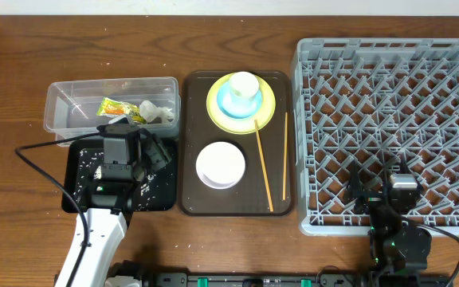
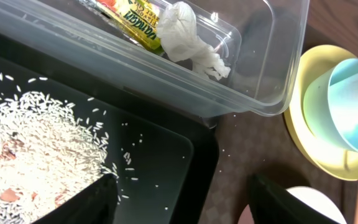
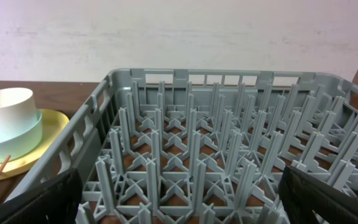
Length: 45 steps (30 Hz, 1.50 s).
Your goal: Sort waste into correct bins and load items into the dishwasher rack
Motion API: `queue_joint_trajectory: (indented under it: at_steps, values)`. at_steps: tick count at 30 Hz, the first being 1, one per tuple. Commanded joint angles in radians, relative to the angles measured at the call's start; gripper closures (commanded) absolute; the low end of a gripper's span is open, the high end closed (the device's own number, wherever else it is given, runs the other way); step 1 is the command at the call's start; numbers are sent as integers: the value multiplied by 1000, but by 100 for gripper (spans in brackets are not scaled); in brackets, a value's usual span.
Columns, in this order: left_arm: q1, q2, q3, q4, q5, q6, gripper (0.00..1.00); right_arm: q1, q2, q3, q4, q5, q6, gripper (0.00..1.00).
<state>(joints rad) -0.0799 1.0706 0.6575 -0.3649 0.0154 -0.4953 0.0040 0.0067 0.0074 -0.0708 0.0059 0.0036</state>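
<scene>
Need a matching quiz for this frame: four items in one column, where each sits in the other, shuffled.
Items:
1. snack wrapper
2. rice scraps
3. white cup
4. chopsticks

Places:
A. lying on the brown tray
B. inside the clear tub
C. on top of the blue bowl, on the plate
D. in the black tray

Pairs: 1-B, 2-D, 3-C, 4-A
</scene>
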Motion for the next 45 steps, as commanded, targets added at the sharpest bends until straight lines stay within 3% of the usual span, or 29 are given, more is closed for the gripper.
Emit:
queue_joint_trajectory:
  at_steps: [1, 9, 16, 24, 31, 35, 37, 39, 41, 42, 45]
  values:
    - [5, -5, 20, -5, -8, 5, 26, 4, 1, -2, -4, -11, 3, 1]
    - [5, -4, 20, -5, -9, 5, 17, 4, 1, 14, 18, -50, 130, 1]
    - [5, -4, 20, -5, -8, 5, 16, 3, 77, 253, -193, 12, 153, 1]
    - [5, -4, 20, -5, -8, 5, 16, 4, 568, 764, -547, -29, 156, 1]
    - [5, -4, 20, -5, -8, 5, 16, 14, 1076, 1342, -1069, -89, 363, 1]
    - [5, -4, 20, -5, -8, 5, 16, 55, 1231, 1490, -1123, -285, 366, 1]
    - [5, -4, 20, -5, -8, 5, 16, 100, 1267, 1485, -1054, -394, 366, 8]
    - [5, -4, 20, -5, -8, 5, 16, 161, 1293, 1473, -1007, -393, 366, 29]
    - [5, -4, 20, -5, -8, 5, 16, 241, 1321, 1469, -992, -328, 367, 59]
    - [5, -4, 20, -5, -8, 5, 16, 282, 1338, 1469, -992, -292, 367, 67]
    - [5, -4, 20, -5, -8, 5, 16, 396, 1394, 1469, -989, -188, 367, 72]
